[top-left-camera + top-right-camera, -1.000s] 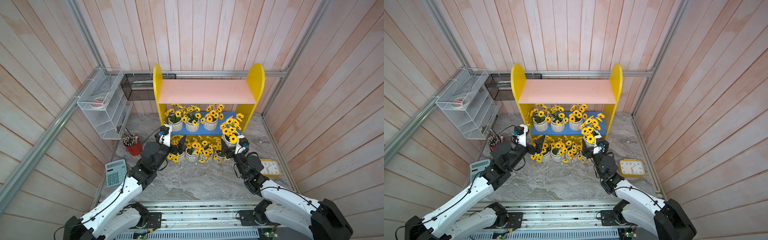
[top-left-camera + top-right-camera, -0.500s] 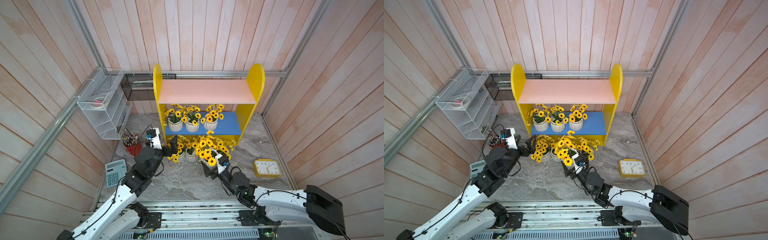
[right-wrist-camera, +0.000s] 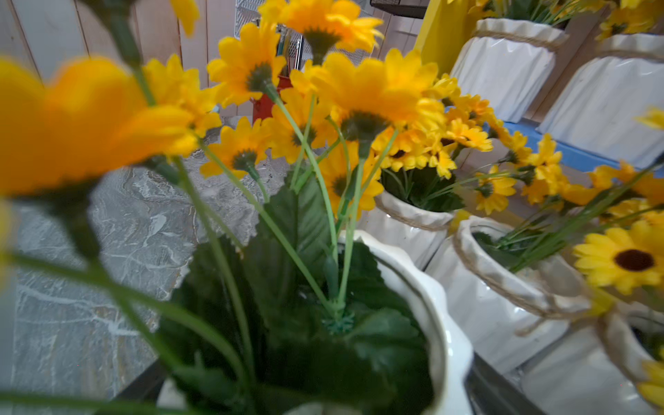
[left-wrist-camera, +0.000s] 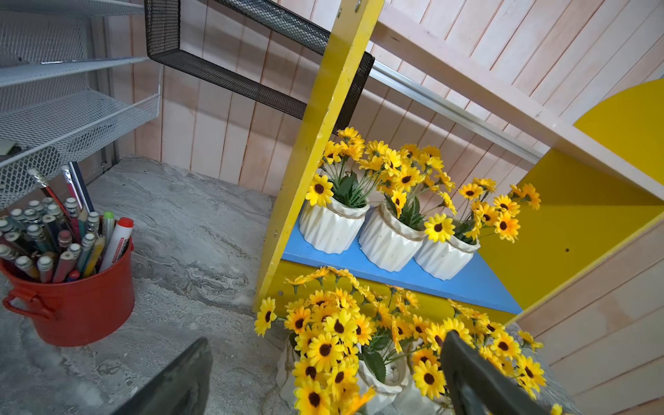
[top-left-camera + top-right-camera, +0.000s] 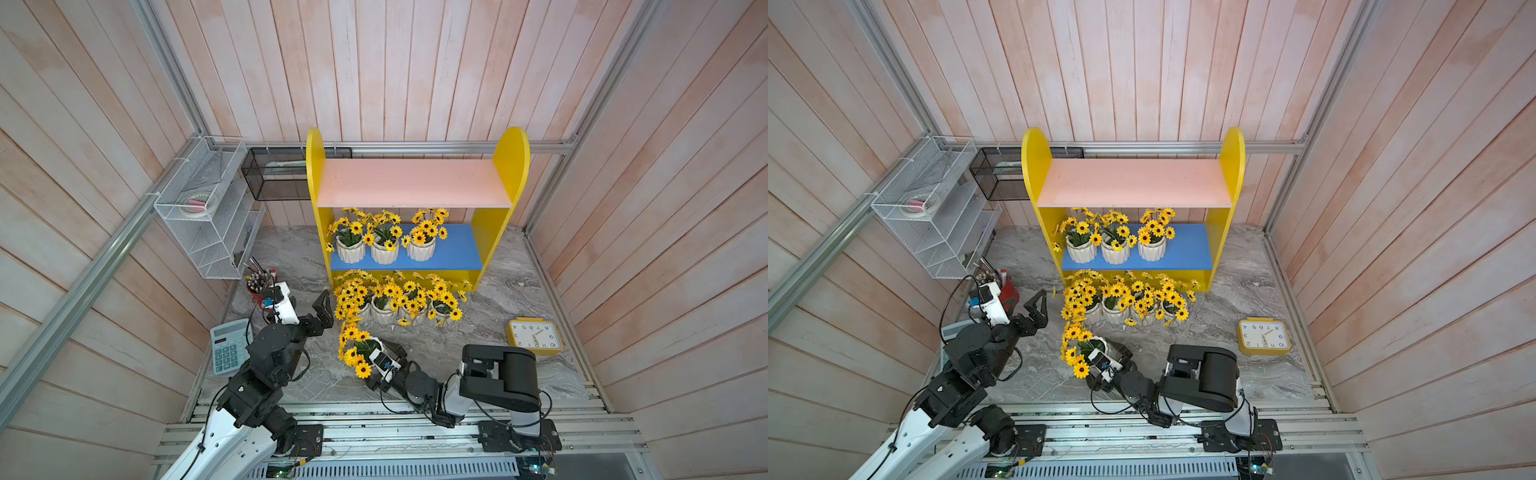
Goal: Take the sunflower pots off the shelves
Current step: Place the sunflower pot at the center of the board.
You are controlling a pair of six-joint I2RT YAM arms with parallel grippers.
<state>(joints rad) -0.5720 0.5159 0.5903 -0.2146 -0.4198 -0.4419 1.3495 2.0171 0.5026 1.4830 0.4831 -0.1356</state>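
Observation:
The shelves [image 5: 415,187] [image 5: 1133,183] stand at the back, and three sunflower pots [image 5: 384,253] [image 5: 1114,254] [image 4: 386,244] sit on the blue lower board. Several more pots [image 5: 382,316] [image 5: 1113,313] form a row on the table in front of it. My right gripper [image 5: 372,353] [image 5: 1100,353] [image 3: 316,388] is shut on one tilted sunflower pot [image 5: 371,345] [image 3: 449,323] near the table's front, a finger on each side. My left gripper [image 5: 322,309] [image 5: 1036,309] [image 4: 327,341] hangs open and empty just left of the row.
A red pen cup [image 5: 257,291] [image 4: 75,301] and a calculator [image 5: 226,347] lie by the left arm. A yellow clock [image 5: 534,336] lies at the right. On the left wall hangs a white wire rack [image 5: 208,216], and on the back wall a black mesh basket [image 5: 274,178].
My right gripper has carried its pot from the right end of the blue board down, left and toward the table's front. The left gripper has drawn back from the row, still open.

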